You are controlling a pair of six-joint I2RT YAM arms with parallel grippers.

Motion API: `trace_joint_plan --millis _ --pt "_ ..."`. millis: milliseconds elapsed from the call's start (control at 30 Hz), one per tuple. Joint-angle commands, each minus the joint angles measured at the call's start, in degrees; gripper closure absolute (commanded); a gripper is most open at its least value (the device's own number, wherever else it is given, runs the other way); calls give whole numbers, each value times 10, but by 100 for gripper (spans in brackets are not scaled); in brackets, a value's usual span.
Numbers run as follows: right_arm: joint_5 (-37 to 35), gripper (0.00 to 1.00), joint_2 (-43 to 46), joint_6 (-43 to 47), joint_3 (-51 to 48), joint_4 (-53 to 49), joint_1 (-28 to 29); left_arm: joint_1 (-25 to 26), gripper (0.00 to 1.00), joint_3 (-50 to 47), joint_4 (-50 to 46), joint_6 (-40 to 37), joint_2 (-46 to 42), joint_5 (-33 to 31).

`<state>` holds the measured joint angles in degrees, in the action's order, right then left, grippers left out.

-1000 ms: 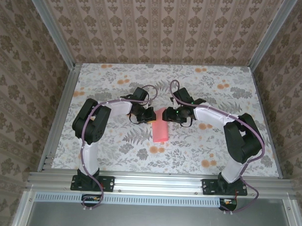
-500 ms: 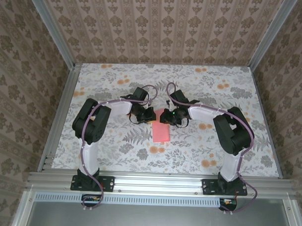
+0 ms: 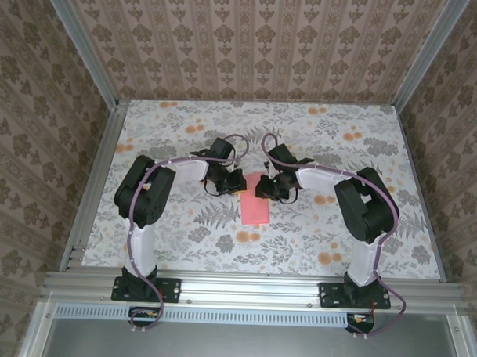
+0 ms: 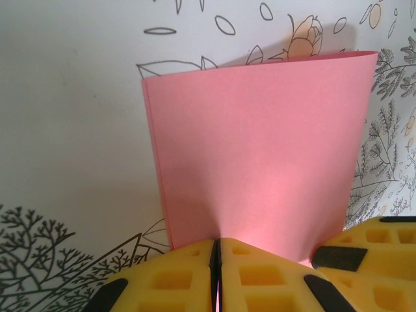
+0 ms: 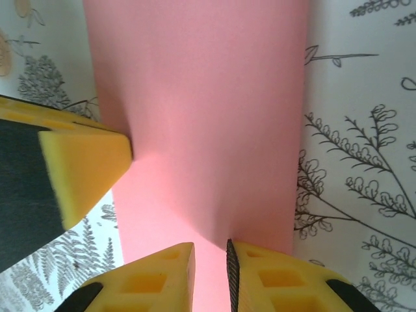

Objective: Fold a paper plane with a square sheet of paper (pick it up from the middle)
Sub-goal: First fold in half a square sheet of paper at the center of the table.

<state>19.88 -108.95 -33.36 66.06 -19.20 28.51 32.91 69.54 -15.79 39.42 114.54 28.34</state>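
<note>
The square sheet of paper (image 3: 255,206) lies mid-table folded just once in half, with the left gripper (image 4: 216,260) clamped on its far-left edge and the right gripper (image 5: 209,260) nearly closed at its far end, grip unclear, so most folds look undone.

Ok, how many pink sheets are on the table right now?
1: the square sheet of paper, folded, sits mid-table, with the left gripper and right gripper at its far end. A second sheet flat beneath it could be hidden.
</note>
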Motion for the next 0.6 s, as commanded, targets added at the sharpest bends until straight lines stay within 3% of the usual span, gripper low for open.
trace_joint_plan --millis 0,333,567 --pt "-23 77 -16 17 0 -27 -5 2 89 -25 -53 1 46 -32" --pt "28 77 53 20 -13 -37 -1 2 89 -29 -48 3 44 -31" --pt "44 78 45 -3 -57 -20 5 3 89 -33 -43 8 46 -33"
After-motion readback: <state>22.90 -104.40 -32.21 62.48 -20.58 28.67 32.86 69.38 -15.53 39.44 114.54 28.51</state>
